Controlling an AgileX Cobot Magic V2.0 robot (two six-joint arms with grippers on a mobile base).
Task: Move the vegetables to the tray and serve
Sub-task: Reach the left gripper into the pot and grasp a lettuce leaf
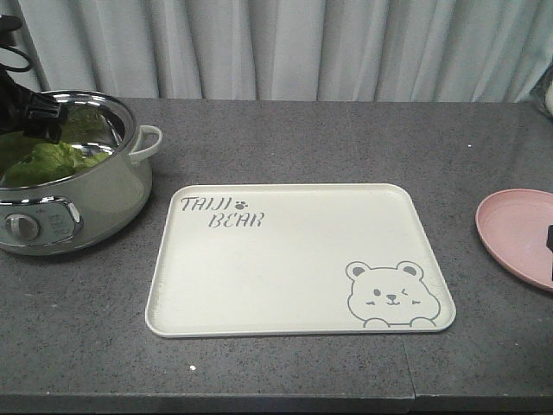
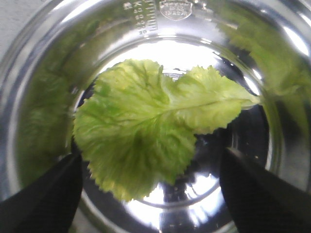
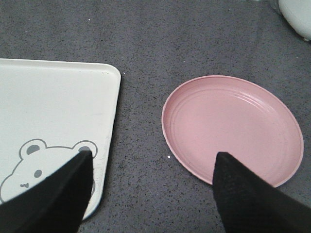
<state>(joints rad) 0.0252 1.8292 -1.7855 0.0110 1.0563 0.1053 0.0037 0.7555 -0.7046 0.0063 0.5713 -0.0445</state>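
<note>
Lettuce leaves lie in the steel-lined electric pot, the left gripper spread wide just above them. The bear-printed tray sits mid-tabletop. The right gripper hangs released between tray and pink plate.

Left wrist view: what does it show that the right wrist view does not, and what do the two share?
Only the left wrist view: a lettuce leaf lying in the steel pot. Only the right wrist view: a corner of the tray, the pink plate beside it, and the grey counter. Both: an open pincer holding nothing, the left pincer and the right pincer.
</note>
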